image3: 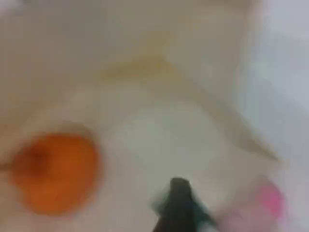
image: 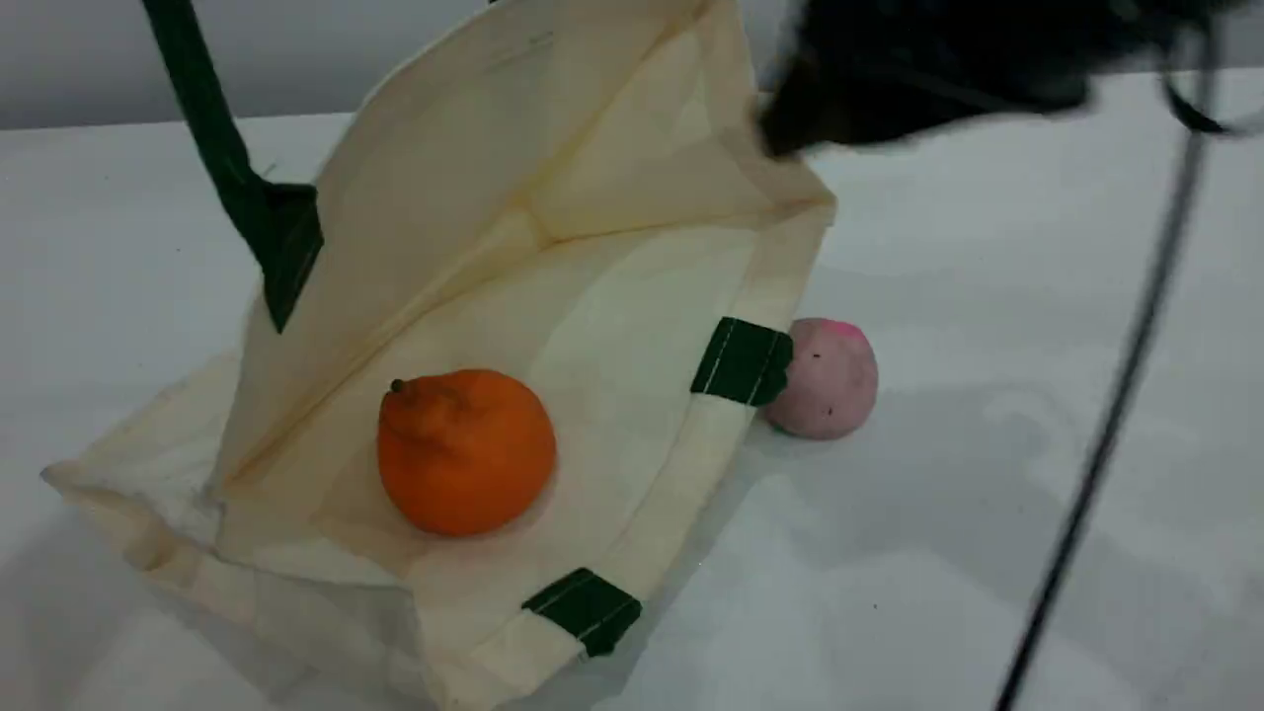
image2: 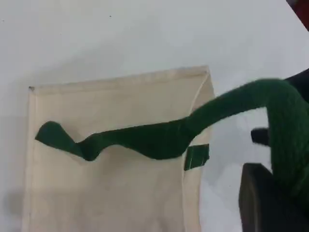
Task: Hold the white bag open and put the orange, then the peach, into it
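Observation:
The white bag (image: pixel 632 296) lies on its side with its mouth wide open toward me. Its dark green handle (image: pixel 212 128) is pulled up out of the top of the scene view. In the left wrist view that strap (image2: pixel 145 140) runs into my left gripper (image2: pixel 273 193), which is shut on it. The orange (image: pixel 464 454) rests inside the bag on the lower panel, touching nothing else. The peach (image: pixel 825 380) sits on the table just outside the bag's rim. My right gripper (image: pixel 795 123) is a dark blur above the bag's right edge, holding nothing; the blur hides how its jaws stand.
A black cable (image: pixel 1116 395) hangs down across the right side of the white table (image: pixel 987 553). Green stitched patches (image: pixel 741 360) mark the bag's rim next to the peach.

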{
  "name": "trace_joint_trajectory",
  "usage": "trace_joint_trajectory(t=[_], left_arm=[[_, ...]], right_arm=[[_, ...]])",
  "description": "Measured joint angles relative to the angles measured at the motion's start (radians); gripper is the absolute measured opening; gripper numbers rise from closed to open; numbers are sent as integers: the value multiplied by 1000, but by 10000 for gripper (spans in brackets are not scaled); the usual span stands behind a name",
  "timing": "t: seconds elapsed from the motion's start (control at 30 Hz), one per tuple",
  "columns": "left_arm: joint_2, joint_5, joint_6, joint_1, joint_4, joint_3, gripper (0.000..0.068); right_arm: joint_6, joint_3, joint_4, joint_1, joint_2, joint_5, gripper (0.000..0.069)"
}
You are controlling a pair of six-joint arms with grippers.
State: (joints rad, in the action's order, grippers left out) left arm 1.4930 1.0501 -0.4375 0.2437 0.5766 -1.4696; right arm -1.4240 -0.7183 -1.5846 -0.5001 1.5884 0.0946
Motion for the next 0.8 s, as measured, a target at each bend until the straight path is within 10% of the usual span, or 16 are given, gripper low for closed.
trace_joint_trajectory(t=[0.8], left_arm=[[0,12,0,-1,-1,0,64]], right_arm=[[-24,-94,16,24,359,-126,587]])
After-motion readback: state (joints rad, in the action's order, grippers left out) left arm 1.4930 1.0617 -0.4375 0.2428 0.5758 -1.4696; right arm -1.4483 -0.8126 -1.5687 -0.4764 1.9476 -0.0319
